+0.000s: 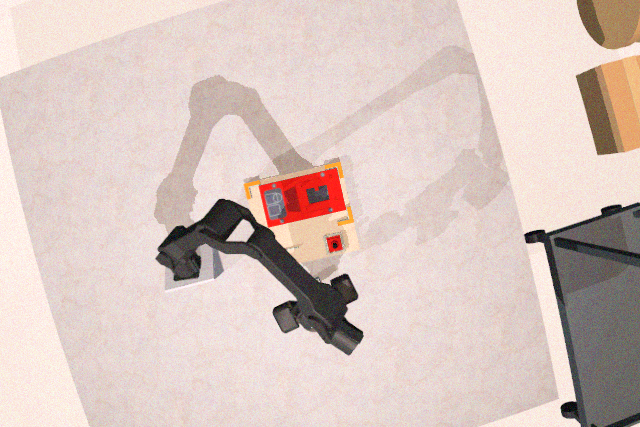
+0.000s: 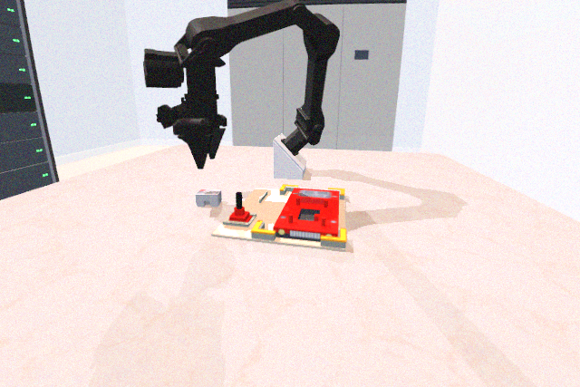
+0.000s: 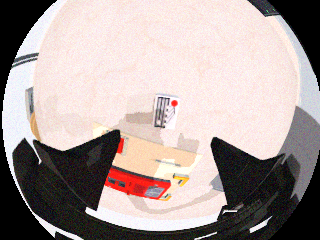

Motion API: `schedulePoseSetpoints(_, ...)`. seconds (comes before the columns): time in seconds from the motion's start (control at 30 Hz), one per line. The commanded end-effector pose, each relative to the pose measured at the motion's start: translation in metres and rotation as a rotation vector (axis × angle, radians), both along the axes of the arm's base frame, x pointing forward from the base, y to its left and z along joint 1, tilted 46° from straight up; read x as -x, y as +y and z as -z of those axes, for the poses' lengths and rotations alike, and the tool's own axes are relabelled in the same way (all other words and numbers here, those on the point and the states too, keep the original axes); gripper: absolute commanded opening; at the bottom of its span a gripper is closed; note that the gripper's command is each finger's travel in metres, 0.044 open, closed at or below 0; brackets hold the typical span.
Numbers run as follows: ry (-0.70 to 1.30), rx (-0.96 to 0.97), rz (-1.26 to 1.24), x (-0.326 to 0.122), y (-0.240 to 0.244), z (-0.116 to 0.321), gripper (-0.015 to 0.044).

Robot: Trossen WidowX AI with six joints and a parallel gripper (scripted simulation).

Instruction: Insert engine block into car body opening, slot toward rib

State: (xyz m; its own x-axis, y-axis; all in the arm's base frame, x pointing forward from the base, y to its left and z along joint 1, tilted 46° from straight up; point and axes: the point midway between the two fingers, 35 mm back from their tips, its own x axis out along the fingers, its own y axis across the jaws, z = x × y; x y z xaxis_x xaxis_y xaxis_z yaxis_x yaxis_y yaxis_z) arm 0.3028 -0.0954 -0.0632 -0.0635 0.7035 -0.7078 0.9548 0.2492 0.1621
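Note:
The grey engine block [image 2: 208, 198] [image 3: 165, 111] lies on the table beside the board. Its top has dark stripes and a red dot, and a notch shows low on its side in the exterior view. The arm almost wholly hides it in the top view. The red car body [image 1: 305, 212] [image 2: 330, 215] [image 3: 132, 185] lies on the board, and its dark opening [image 1: 317, 195] [image 2: 309, 215] is unfilled. I cannot make out the rib clearly. My gripper [image 2: 206, 161] [image 3: 168, 139] is open and empty, pointing down, well above the table near the block.
The tan board [image 1: 305, 238] [image 2: 234, 233] carries yellow-topped corner brackets [image 1: 336, 167] [image 2: 263, 229] around the car body. A red piece with an upright black peg [image 1: 334, 241] [image 2: 239, 207] stands on the board, on the side near the block. The arm's pale wedge base [image 2: 285, 165] stands behind the board.

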Motion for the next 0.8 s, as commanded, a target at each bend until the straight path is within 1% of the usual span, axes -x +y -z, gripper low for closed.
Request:
schedulePoseSetpoints(0.0, 0.029, 0.005, 0.016, -0.002, -0.001, -0.001, 0.044)
schedulePoseSetpoints(0.13, 0.028, 0.004, 0.016, 0.0, 0.022, 0.022, 0.044)
schedulePoseSetpoints(0.77, 0.028, 0.002, 0.016, 0.004, 0.044, 0.045, 0.044)
